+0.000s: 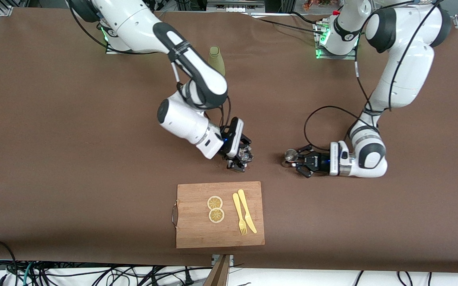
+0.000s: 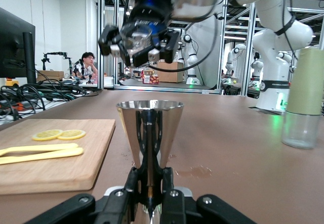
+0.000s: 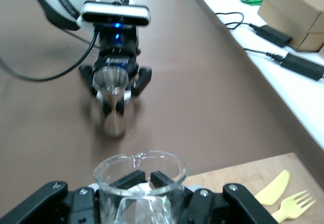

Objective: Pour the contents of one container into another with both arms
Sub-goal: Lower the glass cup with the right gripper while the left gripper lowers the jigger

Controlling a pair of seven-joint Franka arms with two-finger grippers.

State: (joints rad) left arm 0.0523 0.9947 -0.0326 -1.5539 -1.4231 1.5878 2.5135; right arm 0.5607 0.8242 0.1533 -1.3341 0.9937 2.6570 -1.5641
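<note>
Glass cup pinched in right end effector above counter; steel measuring cup pinched in left end effector, above counter near cutting board.

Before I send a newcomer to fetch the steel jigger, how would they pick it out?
Start at the cutting board near the front camera. Just farther back, toward the left arm's end of the table, the left gripper is shut on the jigger. It is the only shiny metal cone; the right gripper is shut on a clear glass cup.
</note>
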